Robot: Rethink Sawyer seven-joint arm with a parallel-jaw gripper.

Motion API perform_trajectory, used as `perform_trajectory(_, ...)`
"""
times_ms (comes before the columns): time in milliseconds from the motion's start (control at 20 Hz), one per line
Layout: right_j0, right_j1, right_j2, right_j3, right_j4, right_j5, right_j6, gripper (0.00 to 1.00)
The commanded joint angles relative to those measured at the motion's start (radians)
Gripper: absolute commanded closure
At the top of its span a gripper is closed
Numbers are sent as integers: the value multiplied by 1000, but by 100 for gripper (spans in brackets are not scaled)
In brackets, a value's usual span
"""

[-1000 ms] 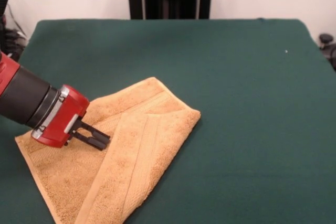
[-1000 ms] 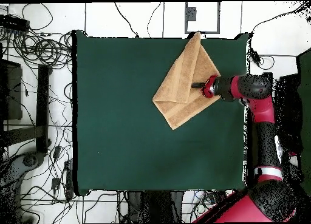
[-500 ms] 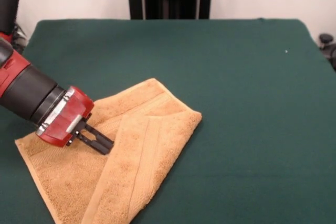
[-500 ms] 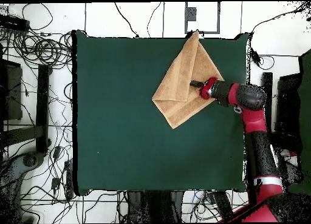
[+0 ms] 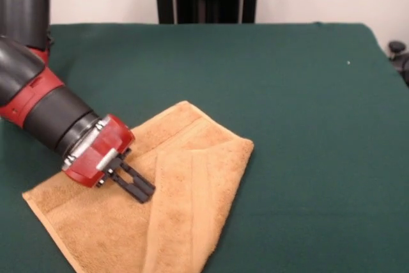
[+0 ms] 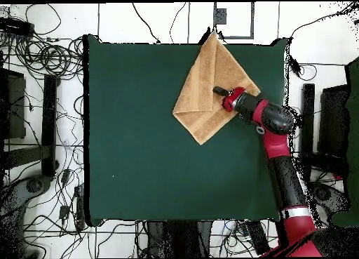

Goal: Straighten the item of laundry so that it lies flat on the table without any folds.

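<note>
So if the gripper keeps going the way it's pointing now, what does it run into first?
Most likely the towel itself: the gripper points low along the cloth toward the raised edge of the folded-over flap just ahead of its tips. Depth is unclear, so it may already be touching the lower layer. Beyond the flap lies only table.
</note>
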Motion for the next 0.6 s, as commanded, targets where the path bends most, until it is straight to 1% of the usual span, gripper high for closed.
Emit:
perform_trajectory(50, 65, 149, 77, 107, -38, -109, -148, 100)
perform_trajectory(200, 54, 186, 111, 105, -48, -125, -181, 100)
perform_trajectory(450, 46, 249, 161, 83, -54, -118, -248, 100)
perform_trajectory(550, 48, 262, 179, 67, -69, -117, -278, 100)
perform_trajectory(600, 45, 268, 185, 69, -86, -143, -278, 100)
